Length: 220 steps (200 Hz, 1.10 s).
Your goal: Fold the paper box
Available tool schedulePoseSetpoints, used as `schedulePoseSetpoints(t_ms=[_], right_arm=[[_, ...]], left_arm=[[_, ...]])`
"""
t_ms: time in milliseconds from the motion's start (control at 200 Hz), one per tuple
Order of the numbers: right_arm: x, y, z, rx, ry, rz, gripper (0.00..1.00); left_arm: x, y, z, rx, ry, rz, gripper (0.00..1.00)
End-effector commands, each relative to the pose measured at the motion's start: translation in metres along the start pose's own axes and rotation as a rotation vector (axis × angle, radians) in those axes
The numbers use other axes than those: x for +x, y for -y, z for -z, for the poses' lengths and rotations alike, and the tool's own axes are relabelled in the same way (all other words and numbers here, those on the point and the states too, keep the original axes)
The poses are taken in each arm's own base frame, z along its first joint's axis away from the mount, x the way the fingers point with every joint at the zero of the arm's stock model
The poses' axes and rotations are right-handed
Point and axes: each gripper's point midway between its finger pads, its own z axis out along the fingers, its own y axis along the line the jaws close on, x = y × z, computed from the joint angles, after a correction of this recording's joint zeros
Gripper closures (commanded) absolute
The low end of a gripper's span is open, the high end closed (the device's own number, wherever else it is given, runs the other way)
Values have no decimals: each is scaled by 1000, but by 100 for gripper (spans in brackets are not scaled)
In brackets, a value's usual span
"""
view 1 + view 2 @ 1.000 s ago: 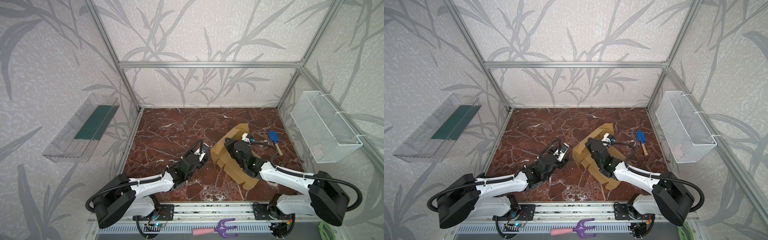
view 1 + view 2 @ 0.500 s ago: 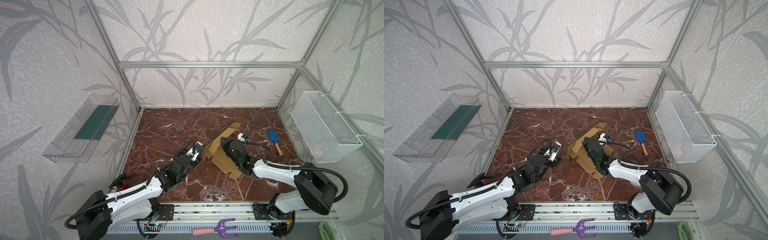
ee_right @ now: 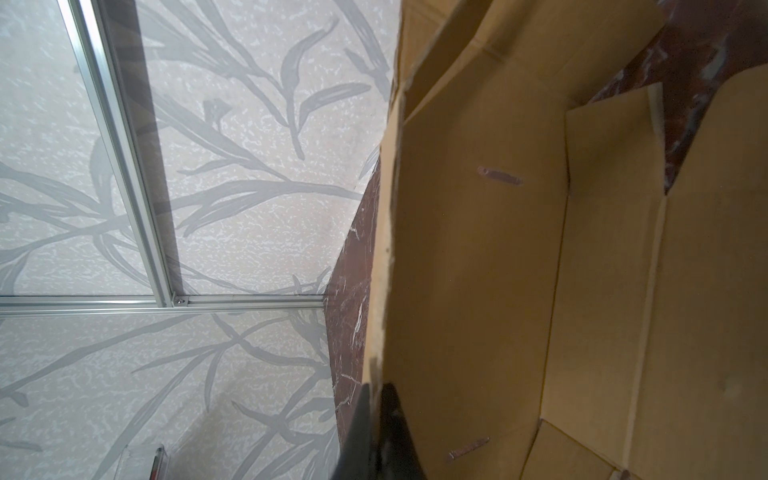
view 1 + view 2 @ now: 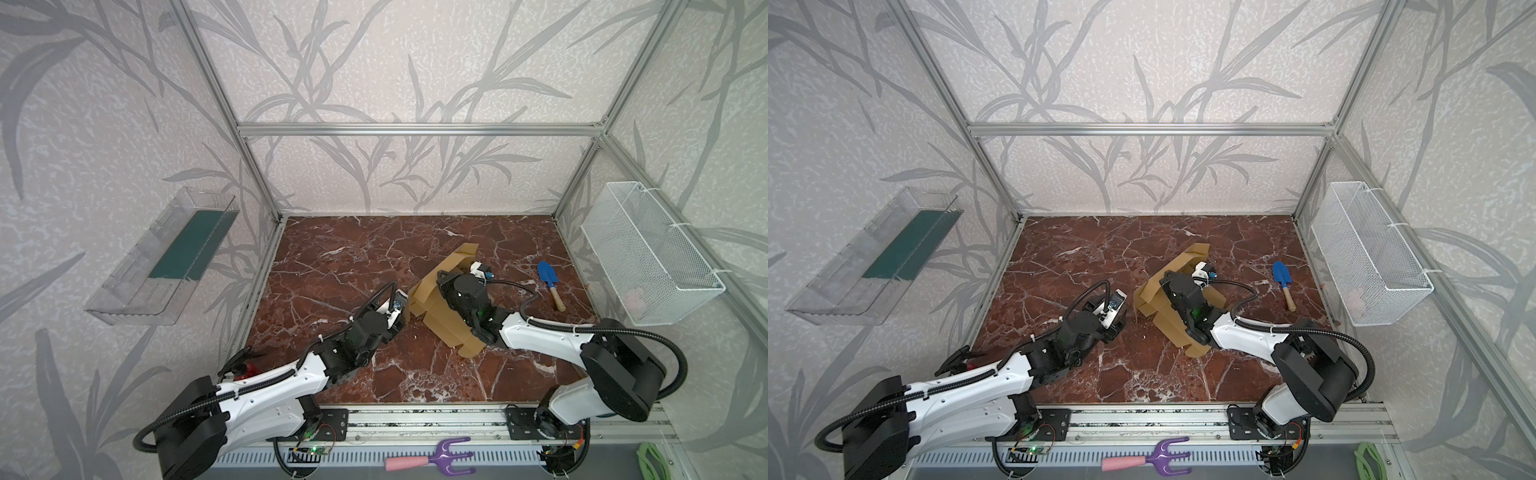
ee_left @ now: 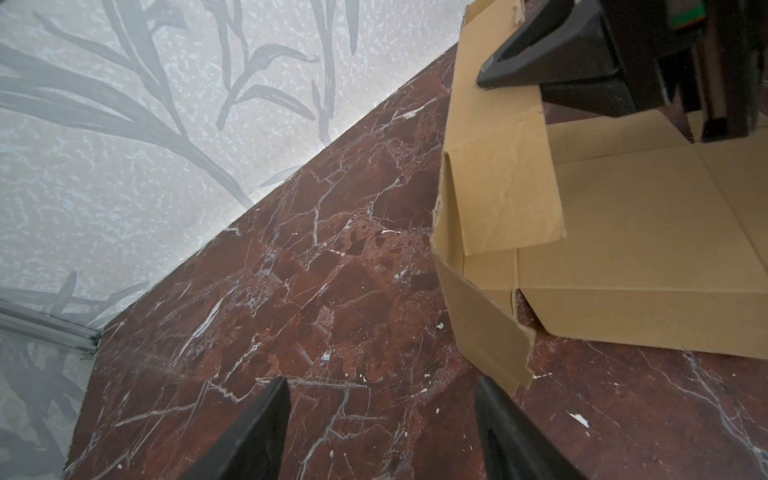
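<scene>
Box (image 4: 446, 328) sits mid-desk (image 4: 353, 257), only part folded: one side wall is raised, the flaps are loose, nothing is tucked yet. My right end effector (image 3: 376, 388) is clenched on a raised flap edge. The left end effector (image 5: 380, 399) is released and empty, just beside the box corner.

open floor (image 4: 332, 257) left, paper box (image 4: 436, 320) centre, trowel (image 4: 547, 277) right

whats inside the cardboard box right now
Only bare cardboard panels and two slots show inside the box; nothing lies in it there. In both top views the right arm covers part of it.
</scene>
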Motion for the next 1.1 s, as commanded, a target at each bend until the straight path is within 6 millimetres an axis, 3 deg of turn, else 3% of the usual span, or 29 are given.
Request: schedulePoseSetpoints(t_ms=[0,295,680,830,920,1095], right_arm=[[4,6,-7,67,-16,61,100],[6,8,-13,119,-27,97,100],[9,15,-20,123,-52,95,100],[12,17,-20,118,-63,92,100],[13,19,-21,118,-67,90,100],[14,20,-22,114,-72,84,100]], left_arm=[[4,8,-4,24,-16,-13,28],[3,10,-12,9,2,-13,27],[4,26,-28,65,36,11,26],[1,21,-39,72,44,53,26],[0,7,-43,52,53,103,26],[-7,3,-27,92,99,139,25]])
